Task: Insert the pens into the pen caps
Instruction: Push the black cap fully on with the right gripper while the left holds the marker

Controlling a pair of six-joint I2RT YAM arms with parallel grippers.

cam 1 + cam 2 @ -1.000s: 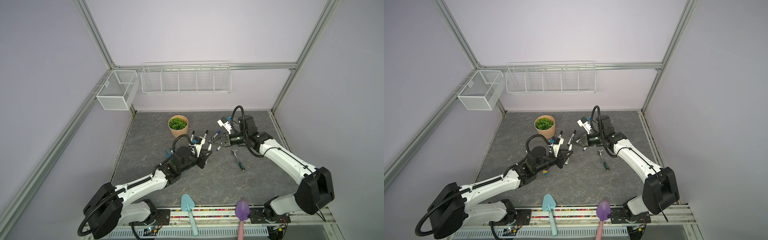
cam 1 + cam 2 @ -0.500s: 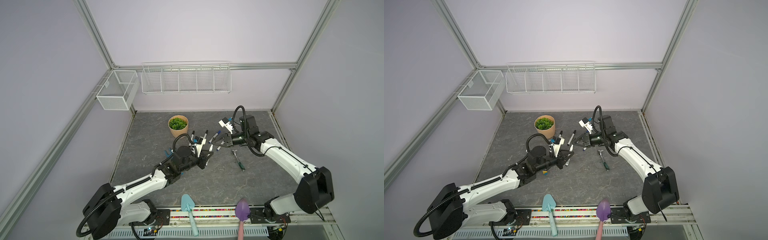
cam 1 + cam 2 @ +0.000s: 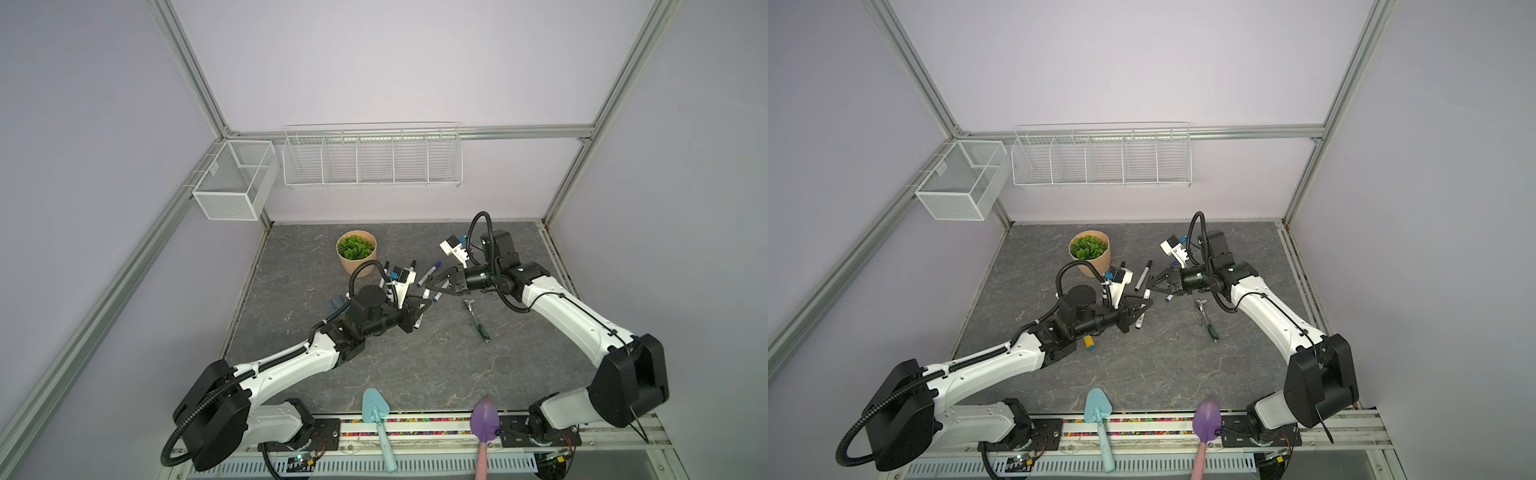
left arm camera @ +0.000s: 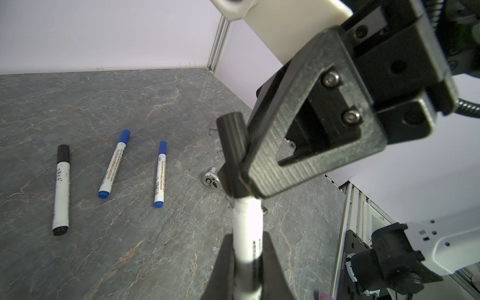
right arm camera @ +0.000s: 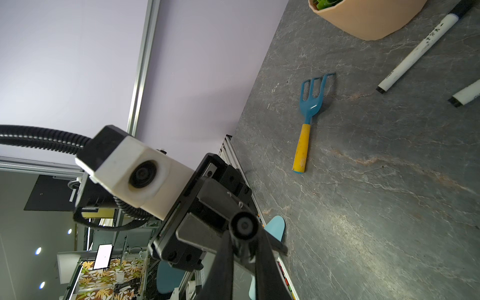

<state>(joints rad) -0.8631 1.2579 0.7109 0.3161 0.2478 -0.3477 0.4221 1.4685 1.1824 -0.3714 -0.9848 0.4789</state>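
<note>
left hand [image 4: 246, 237]: closed on the pen [image 4: 248, 220], barrel between its fingers.
right hand [image 5: 244, 242]: closed on the cap [image 4: 231, 140], just ahead of the left hand.
push: cap and pen are best held in line and pressed straight together; how far the cap is seated cannot be told.

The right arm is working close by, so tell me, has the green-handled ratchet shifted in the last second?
No. In a top view the green-handled ratchet lies at the same spot and angle as before, to the right of the plant pot and nearer the camera.
</note>
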